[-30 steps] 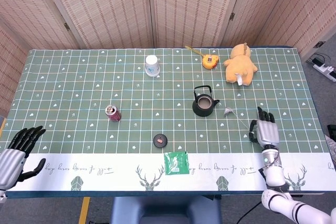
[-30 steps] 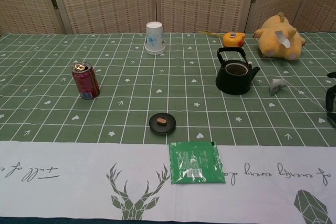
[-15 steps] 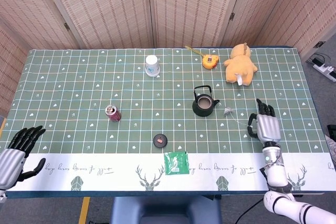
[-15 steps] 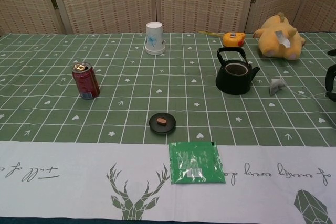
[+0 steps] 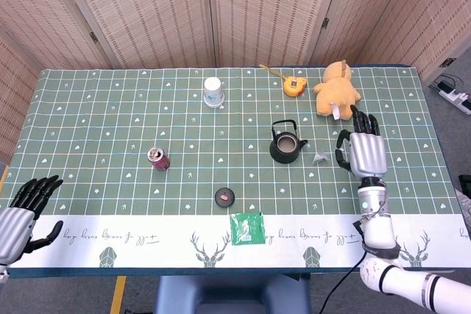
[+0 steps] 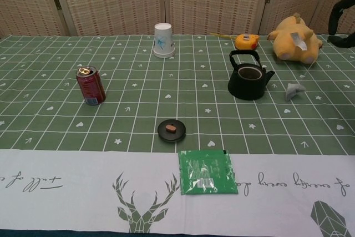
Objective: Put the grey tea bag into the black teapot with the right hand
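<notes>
The grey tea bag (image 5: 320,157) (image 6: 293,89) lies on the green cloth just right of the black teapot (image 5: 286,145) (image 6: 247,78), which stands open with no lid. A thin string rises from the bag toward my right hand (image 5: 360,152) (image 6: 342,9). That hand is raised above the table to the right of the bag, thumb curled in on the string and the other fingers pointing up. My left hand (image 5: 22,209) is held above the table's near left edge with its fingers apart and nothing in it.
A yellow plush toy (image 5: 336,91) and an orange toy (image 5: 294,84) sit behind the teapot. A white cup (image 5: 213,93), a red can (image 5: 157,158), a small black lid (image 5: 225,197) and a green packet (image 5: 248,228) lie further left, all but the cup nearer.
My right hand has risen from the cloth and moved back, toward the plush toy. The string has gone taut and the tea bag has shifted slightly. The left hand has stayed put.
</notes>
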Controlling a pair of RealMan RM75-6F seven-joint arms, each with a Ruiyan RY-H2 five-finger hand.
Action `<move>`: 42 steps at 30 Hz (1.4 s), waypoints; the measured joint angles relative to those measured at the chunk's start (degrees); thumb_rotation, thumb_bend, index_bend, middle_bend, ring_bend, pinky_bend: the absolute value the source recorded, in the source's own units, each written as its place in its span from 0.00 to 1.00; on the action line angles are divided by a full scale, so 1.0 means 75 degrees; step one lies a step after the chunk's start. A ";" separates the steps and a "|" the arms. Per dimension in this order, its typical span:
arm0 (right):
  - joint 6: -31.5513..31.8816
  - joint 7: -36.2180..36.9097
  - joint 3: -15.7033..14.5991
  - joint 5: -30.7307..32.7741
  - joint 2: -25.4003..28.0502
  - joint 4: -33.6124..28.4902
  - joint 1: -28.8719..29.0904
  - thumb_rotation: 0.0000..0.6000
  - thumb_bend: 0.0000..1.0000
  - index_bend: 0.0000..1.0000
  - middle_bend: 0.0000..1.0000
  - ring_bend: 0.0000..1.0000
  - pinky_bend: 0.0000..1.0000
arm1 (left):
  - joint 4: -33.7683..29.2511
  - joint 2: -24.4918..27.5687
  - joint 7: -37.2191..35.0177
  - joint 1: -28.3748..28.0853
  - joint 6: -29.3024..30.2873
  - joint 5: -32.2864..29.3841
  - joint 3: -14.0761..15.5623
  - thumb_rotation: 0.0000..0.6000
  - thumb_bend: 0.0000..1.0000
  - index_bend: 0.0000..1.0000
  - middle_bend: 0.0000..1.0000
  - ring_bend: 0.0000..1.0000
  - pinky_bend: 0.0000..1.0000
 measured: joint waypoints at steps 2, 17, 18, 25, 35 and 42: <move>0.0133 -0.0257 0.0066 0.0130 -0.0003 -0.0064 0.0133 1.00 0.43 0.59 0.00 0.00 0.00 | -0.0007 -0.0007 0.0024 0.0002 0.0004 0.0008 0.0003 1.00 0.41 0.00 0.00 0.00 0.00; 0.0475 -0.0577 0.0380 0.0698 -0.0042 -0.0408 0.0719 1.00 0.43 0.59 0.02 0.00 0.00 | 0.0008 0.0002 -0.0078 0.0001 0.0002 -0.0035 -0.0015 1.00 0.41 0.00 0.00 0.00 0.00; 0.0480 -0.0598 0.0411 0.0715 -0.0050 -0.0425 0.0773 1.00 0.43 0.59 0.02 0.00 0.00 | 0.0015 0.0003 -0.0095 -0.0002 -0.0002 -0.0035 -0.0016 1.00 0.41 0.00 0.00 0.00 0.00; 0.0644 -0.0982 0.0646 0.1058 -0.0103 -0.0600 0.1221 1.00 0.43 0.59 0.02 0.00 0.00 | 0.0055 0.0019 -0.0188 -0.0015 -0.0031 -0.0083 -0.0033 1.00 0.41 0.00 0.00 0.00 0.00; 0.0670 -0.1333 0.0948 0.1806 -0.0411 -0.0266 0.1933 1.00 0.43 0.59 0.02 0.00 0.00 | 0.0096 0.0052 -0.0320 -0.0014 -0.0043 -0.0195 -0.0085 1.00 0.41 0.00 0.00 0.00 0.00; 0.0466 -0.1273 0.1042 0.2160 -0.0671 0.0246 0.2330 1.00 0.43 0.59 0.02 0.00 0.00 | 0.0124 0.0067 -0.0421 -0.0025 -0.0076 -0.0273 -0.0124 1.00 0.41 0.00 0.00 0.00 0.00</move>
